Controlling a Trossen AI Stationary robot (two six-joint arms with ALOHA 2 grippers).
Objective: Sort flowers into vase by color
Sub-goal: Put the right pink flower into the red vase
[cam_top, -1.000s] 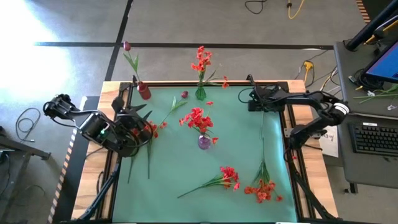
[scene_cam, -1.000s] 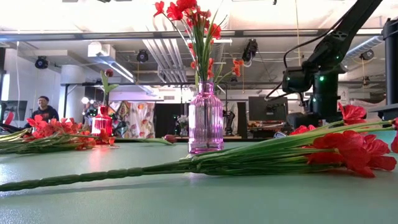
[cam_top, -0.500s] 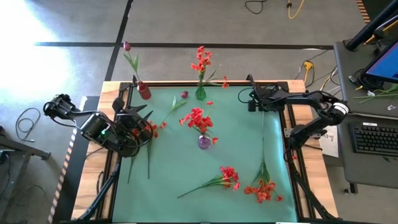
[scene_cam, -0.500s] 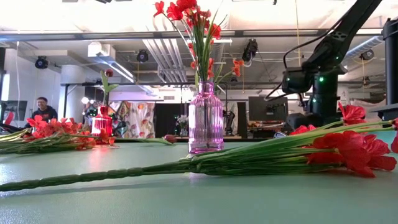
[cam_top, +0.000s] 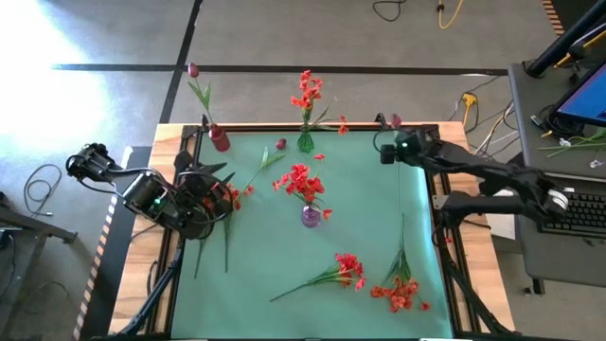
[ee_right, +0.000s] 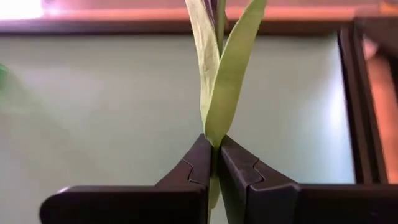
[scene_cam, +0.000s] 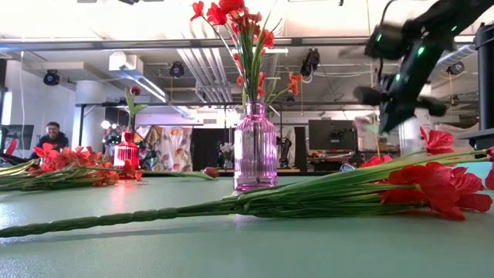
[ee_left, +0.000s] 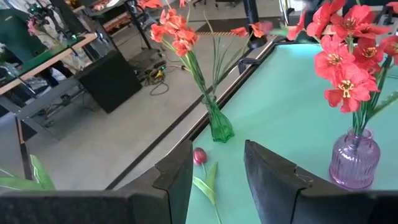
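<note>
The right tool (cam_top: 392,149) is up at the far right corner of the green worktop (cam_top: 379,227), its fingers (ee_right: 200,163) pinched tight on the stem and leaves of a flower (ee_right: 219,68). Only the right wrist view shows that grip; from above, a small dark magenta bud (cam_top: 395,120) sits just beyond the tool at the worktop's far edge, and the low view shows the tool raised well above the surface. The left tool (cam_top: 204,194) is held high at the left edge beside a red spray (cam_top: 230,194), its fingers (ee_left: 176,174) partly apart with nothing visibly between them.

Two loose red sprays (cam_top: 348,268) lie near the front right, and another magenta bud on a stem (cam_top: 280,144) lies on the worktop towards the far side. In the low view the front sprays' stems cross in front of everything behind them.

A purple vase (cam_top: 311,216) in the middle holds red blooms. A green vase (cam_top: 305,141) at the far edge holds orange-red blooms. A red vase (cam_top: 220,139) at the far left holds a magenta bud on a leafy stem.
</note>
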